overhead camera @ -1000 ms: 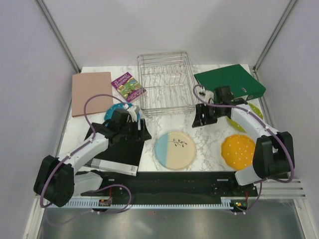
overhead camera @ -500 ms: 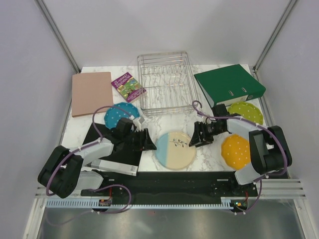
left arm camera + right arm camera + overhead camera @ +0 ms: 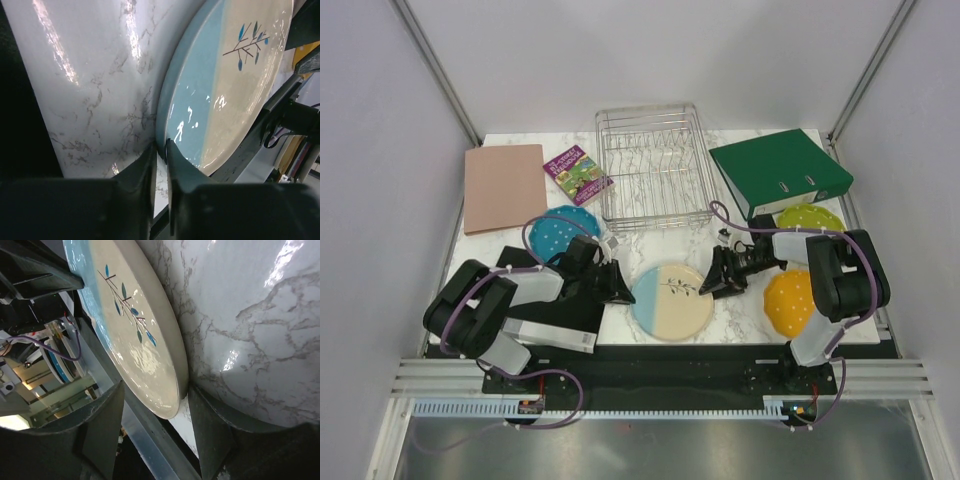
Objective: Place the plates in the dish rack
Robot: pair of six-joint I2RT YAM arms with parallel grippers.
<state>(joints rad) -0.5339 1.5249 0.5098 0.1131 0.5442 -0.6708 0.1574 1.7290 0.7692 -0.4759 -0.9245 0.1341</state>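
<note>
Plate (image 3: 671, 302) lies flat on the tabletop (image 3: 650, 245) at 6 o'clock from the rack (image 3: 650, 165); I've just dropped my left tool (image 3: 620, 285) to its 9 o'clock rim, fingers nearly together, grip I cannot tell, and my right tool (image 3: 712, 283), spread apart, to 3 o'clock, so pickup looks imminent.

Robot lab booth (plain white walls (image 3: 650, 60))

Top view bright, even, soft shadows. Left wrist: glare streaks on marble table (image 3: 55, 50) at 11 o'clock, glints on cream-and-blue plate (image 3: 220, 100); 6 o'clock foreground dark, blurred.
</note>
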